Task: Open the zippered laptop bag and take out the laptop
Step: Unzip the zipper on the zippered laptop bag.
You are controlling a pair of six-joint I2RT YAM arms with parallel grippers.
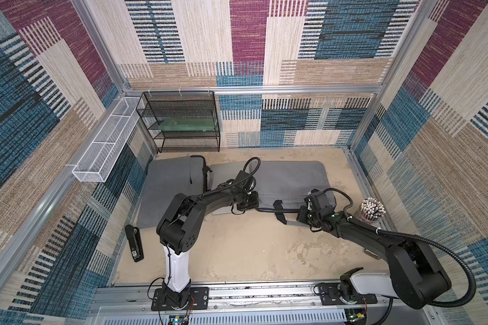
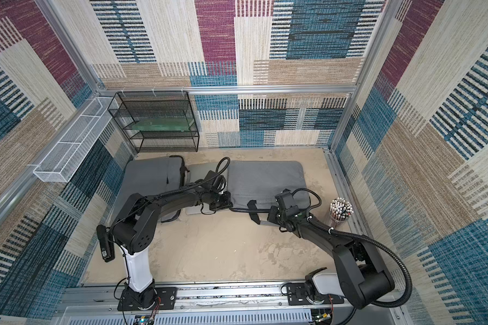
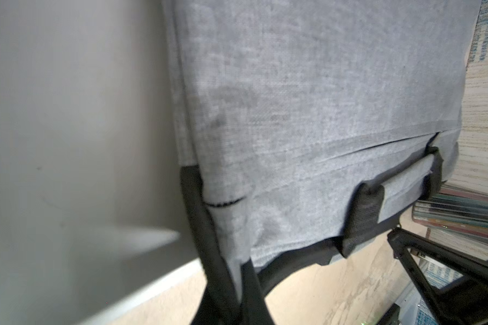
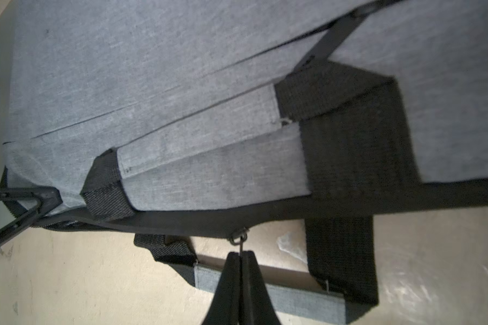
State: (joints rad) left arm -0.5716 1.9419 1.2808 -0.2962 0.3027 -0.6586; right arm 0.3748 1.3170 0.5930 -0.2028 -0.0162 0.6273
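Laptop bag point(image 1: 290, 177) lies flat at the back of the table point(image 1: 237, 247). Your right gripper point(image 4: 240, 257) is pinched tight on the thin metal zipper pull point(image 4: 239, 239). Your left gripper point(image 3: 237, 270) is clamped on the bag's corner cloth. The smooth silver laptop point(image 3: 68, 112) shows at the bag's end, partly hidden by your left arm. The bag is gray woven fabric with black webbing handles point(image 4: 350, 126).

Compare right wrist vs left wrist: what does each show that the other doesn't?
Right wrist only: right gripper shut on the zipper pull, and a second handle lying on the table. Left wrist only: the laptop, its broad silver face beside the bag, and the pencil cup. Both: grey laptop bag, its upper handle, beige tabletop.
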